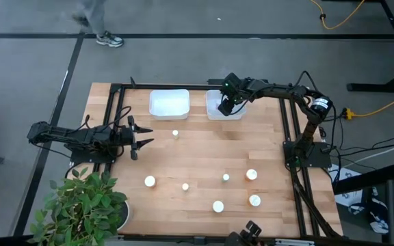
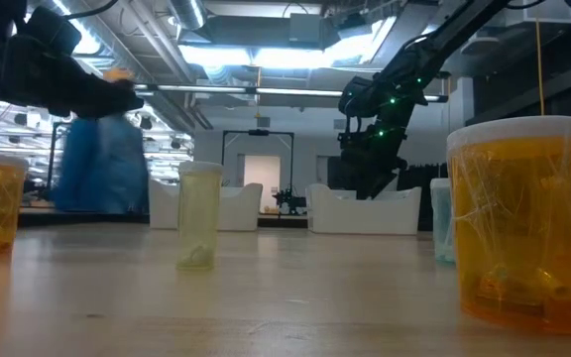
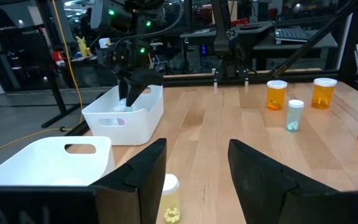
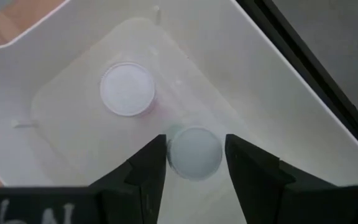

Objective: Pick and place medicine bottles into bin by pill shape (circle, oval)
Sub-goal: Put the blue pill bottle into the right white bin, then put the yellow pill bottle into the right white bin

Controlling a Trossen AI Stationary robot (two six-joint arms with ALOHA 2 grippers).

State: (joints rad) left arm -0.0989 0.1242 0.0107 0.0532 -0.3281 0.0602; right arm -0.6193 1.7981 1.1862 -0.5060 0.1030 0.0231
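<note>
Right arm: reaches from its base at the table's right edge across to the far side, elbow raised, wrist bent down over the right-hand bin [image 1: 214,109]. Right gripper [image 1: 224,104] points into that bin. In the right wrist view its two dark fingers [image 4: 145,171] stand either side of a white-capped bottle [image 4: 194,152], with slight gaps showing at the cap's edges; whether they still pinch it or have let go cannot be told.

Left arm: stretched low along the table's left edge, pointing toward the middle. Left gripper [image 1: 142,135] hovers over bare wood, fingers [image 3: 138,177] parted and holding nothing.

Bins: two white tubs side by side at the far edge. Left-hand bin [image 1: 169,104], looks empty. The right-hand bin holds two bottles seen cap-up: the one between the fingers and a second bottle [image 4: 127,89] just beside it.

Medicine bottles on the table: seven upright, round white caps.
- One small pale bottle [image 1: 175,134] near the left gripper, yellowish pills inside.
- Six more nearer the front edge, spread apart: [image 1: 150,181], [image 1: 185,186], [image 1: 226,177], [image 1: 252,174], [image 1: 218,206], [image 1: 254,200].
- Bodies seen from the low view: orange [image 2: 523,223] and pale green [image 2: 199,213].
</note>
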